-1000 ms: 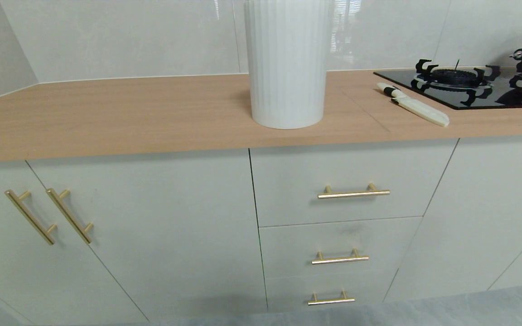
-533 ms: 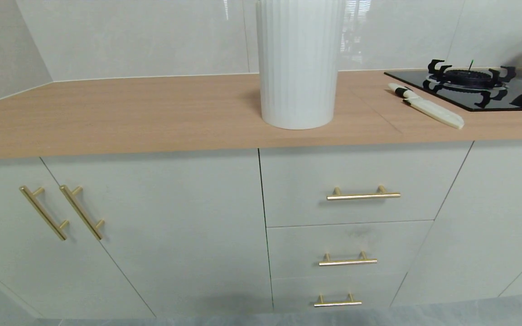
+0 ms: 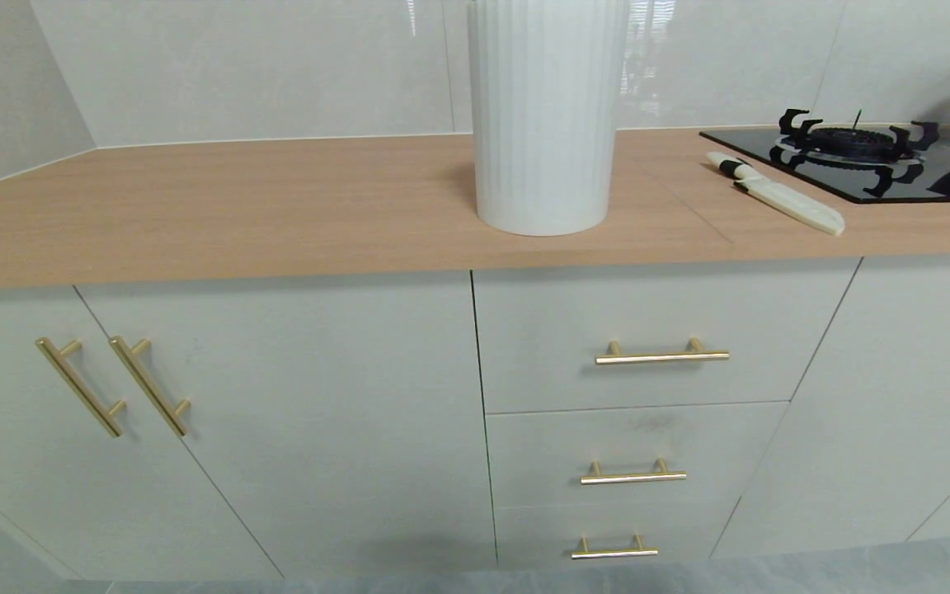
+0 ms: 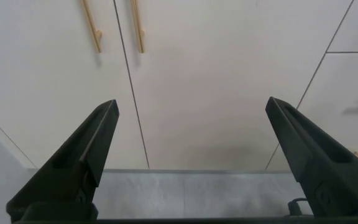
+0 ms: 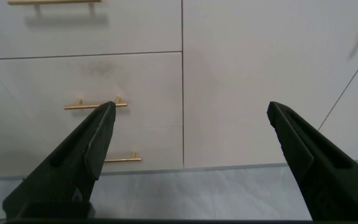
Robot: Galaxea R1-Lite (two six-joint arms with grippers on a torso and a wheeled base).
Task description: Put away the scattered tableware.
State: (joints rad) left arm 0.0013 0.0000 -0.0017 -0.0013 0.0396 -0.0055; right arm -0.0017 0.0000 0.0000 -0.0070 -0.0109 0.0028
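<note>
Your left gripper (image 4: 191,102) and right gripper (image 5: 191,104) gape wide, facing pale cabinet fronts (image 4: 216,62) below the tall white ribbed canister (image 3: 541,124); right of that canister, the cream-bladed, black-collared knife (image 3: 776,194) lies on the wooden counter (image 3: 236,206).
</note>
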